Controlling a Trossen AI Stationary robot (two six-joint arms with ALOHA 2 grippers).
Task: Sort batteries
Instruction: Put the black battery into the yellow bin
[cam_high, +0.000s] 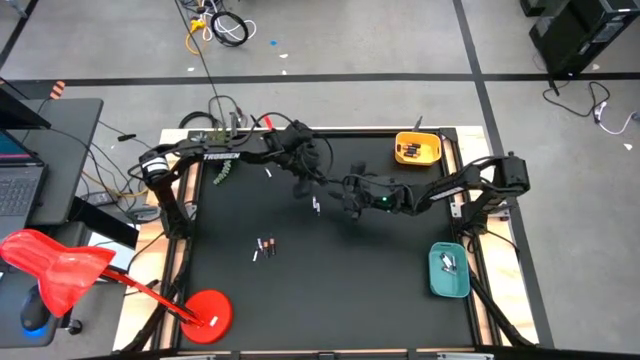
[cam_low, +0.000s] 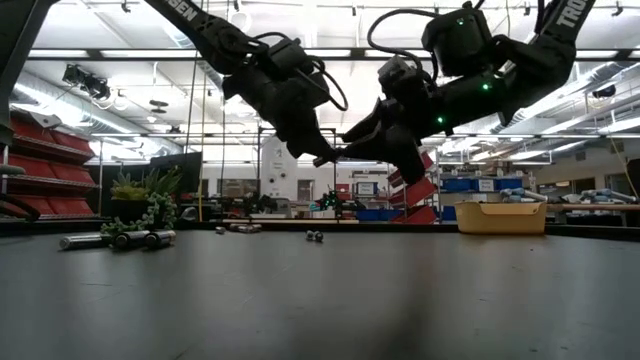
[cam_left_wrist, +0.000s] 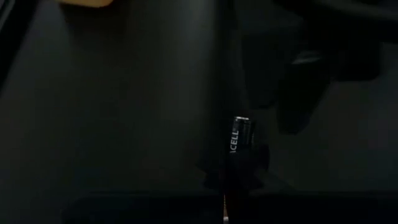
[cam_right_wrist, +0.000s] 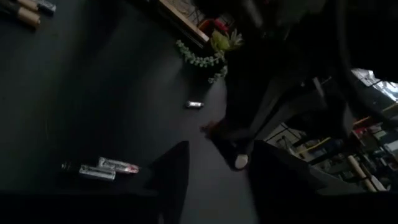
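Left wrist view: left gripper (cam_left_wrist: 239, 186) clamped on a black battery (cam_left_wrist: 239, 138) held above the table; right gripper (cam_right_wrist: 214, 174) fingers apart, empty.

— Where do the trays sit?
— One tray (cam_high: 417, 149) lies at the counter's (cam_high: 330, 290) far right corner, another (cam_high: 448, 271) near right.
— And batteries?
— A cluster (cam_high: 265, 246) lies left of centre.

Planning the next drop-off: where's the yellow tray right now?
In the high view the yellow tray sits at the mat's far right corner, beyond the right arm, with batteries inside; the teal tray lies along the same edge, nearer.
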